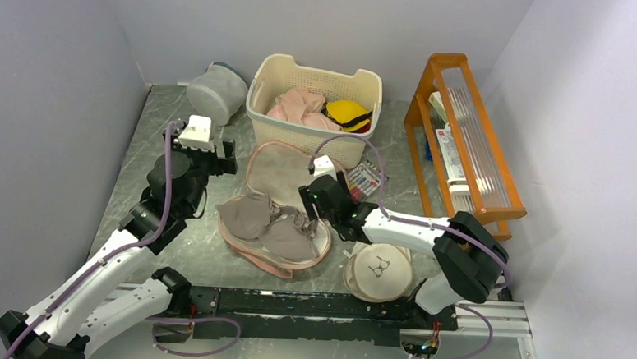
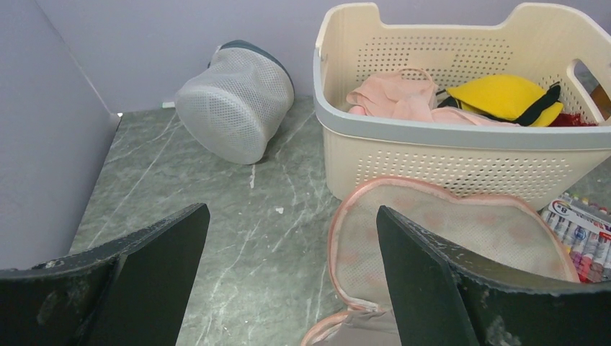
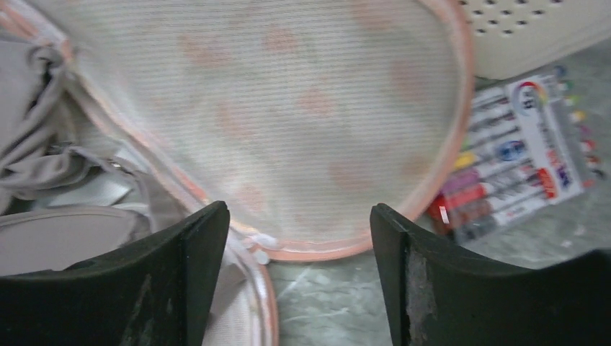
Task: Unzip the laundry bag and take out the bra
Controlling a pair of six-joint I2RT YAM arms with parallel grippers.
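The laundry bag (image 1: 279, 167) lies unzipped at the table's middle, its lid flipped back against the basket, beige lining up. The taupe bra (image 1: 268, 222) lies in its lower half, cups up. My left gripper (image 1: 218, 152) is open and empty, just left of the lid; its view shows the lid (image 2: 447, 223) by the right finger and a strip of the bra (image 2: 375, 333). My right gripper (image 1: 313, 197) is open and empty at the bag's right edge. Its view shows the lid (image 3: 288, 108), the bra (image 3: 36, 144) at left, and a white zip pull (image 3: 259, 246) near its left finger.
A cream basket (image 1: 315, 105) of pink and yellow clothes stands behind the bag. A grey mesh pouch (image 1: 217, 92) lies far left. A pack of markers (image 1: 364, 180) lies right of the lid, a round cream pouch (image 1: 379, 269) near right, an orange rack (image 1: 465, 138) far right.
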